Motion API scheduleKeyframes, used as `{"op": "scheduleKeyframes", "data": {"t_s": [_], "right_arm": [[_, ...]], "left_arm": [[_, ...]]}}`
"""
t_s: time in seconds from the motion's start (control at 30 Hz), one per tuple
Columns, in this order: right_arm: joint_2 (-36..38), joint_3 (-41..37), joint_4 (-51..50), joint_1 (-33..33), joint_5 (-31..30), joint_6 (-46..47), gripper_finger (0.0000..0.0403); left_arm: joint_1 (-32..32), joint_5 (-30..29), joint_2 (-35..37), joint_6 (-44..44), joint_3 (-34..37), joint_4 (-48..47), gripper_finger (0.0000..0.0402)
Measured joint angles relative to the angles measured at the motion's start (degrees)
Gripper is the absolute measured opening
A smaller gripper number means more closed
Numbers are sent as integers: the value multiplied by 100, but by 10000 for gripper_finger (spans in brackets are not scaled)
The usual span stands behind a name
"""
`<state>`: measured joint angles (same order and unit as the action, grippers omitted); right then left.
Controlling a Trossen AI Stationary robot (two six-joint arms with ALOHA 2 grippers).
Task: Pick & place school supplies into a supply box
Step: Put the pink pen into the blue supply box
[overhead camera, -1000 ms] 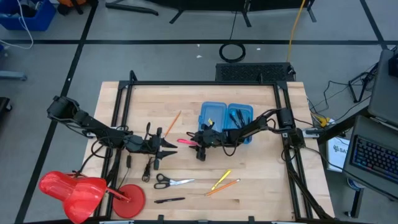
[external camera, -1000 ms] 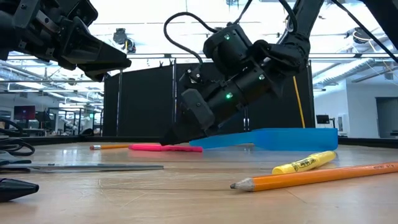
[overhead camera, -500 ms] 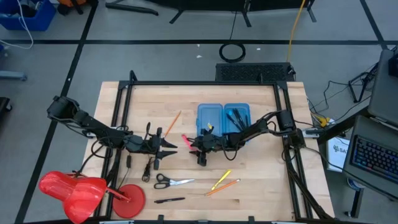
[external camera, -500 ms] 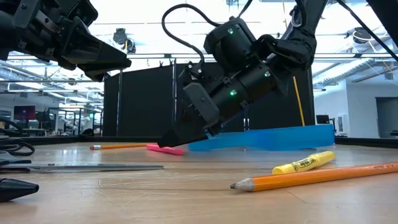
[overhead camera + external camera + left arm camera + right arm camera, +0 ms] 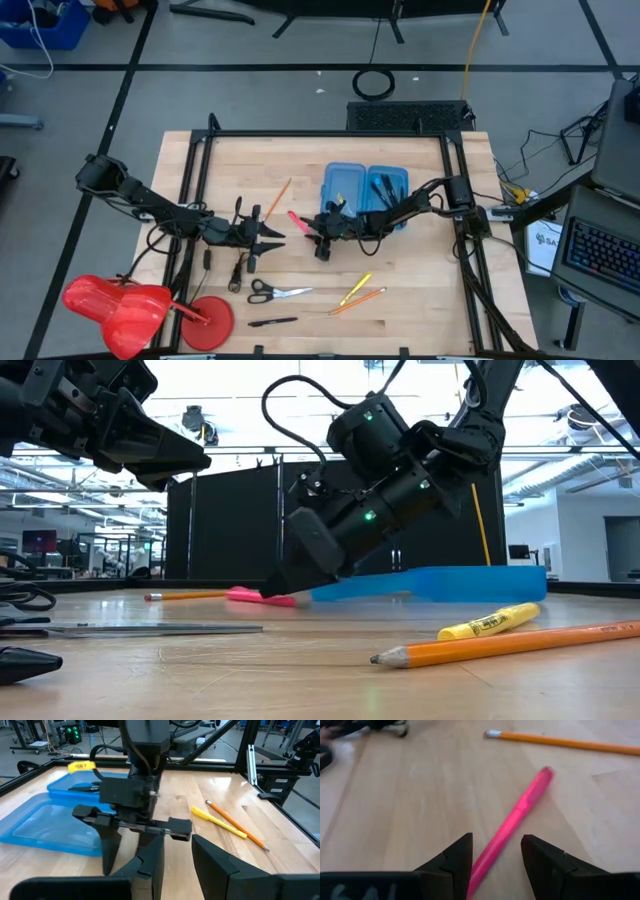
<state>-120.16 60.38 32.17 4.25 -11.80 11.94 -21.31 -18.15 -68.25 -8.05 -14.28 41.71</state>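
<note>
While the left gripper hangs above the table left of centre in the high view with its fingers parted and nothing between them, the right gripper is tipped down at the middle of the table, its fingers spread to either side of the pink marker. In the right wrist view the marker lies flat on the wood and runs down into the gap between the two dark fingers; whether they actually press on it cannot be told. The low view shows the gripper's tip at the marker's right-hand end, on the tabletop. The blue supply box lies open just above and right of centre in the high view, with black pens in its right half and a yellow marker at its rim in the left wrist view. An orange pencil lies up and left of the pink marker. Lower in the frame are the scissors, a black pen, a second yellow marker and another orange pencil.
</note>
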Motion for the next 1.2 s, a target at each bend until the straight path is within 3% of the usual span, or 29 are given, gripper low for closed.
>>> {"op": "scheduleKeyframes", "data": {"t_s": [0.2,0.4,0.77,1.2], "right_arm": [[-11,-4,363,65,-51,49,155],[-11,-4,482,193,-593,125,155],[-331,0,640,272,-793,845,155],[-638,13,983,377,-1402,630,155]], "left_arm": [[-1,0,-1,2,0,-7,104],[-1,0,0,2,0,-7,104],[0,-2,0,9,0,-2,104],[-1,-2,-1,15,0,-2,104]]}}
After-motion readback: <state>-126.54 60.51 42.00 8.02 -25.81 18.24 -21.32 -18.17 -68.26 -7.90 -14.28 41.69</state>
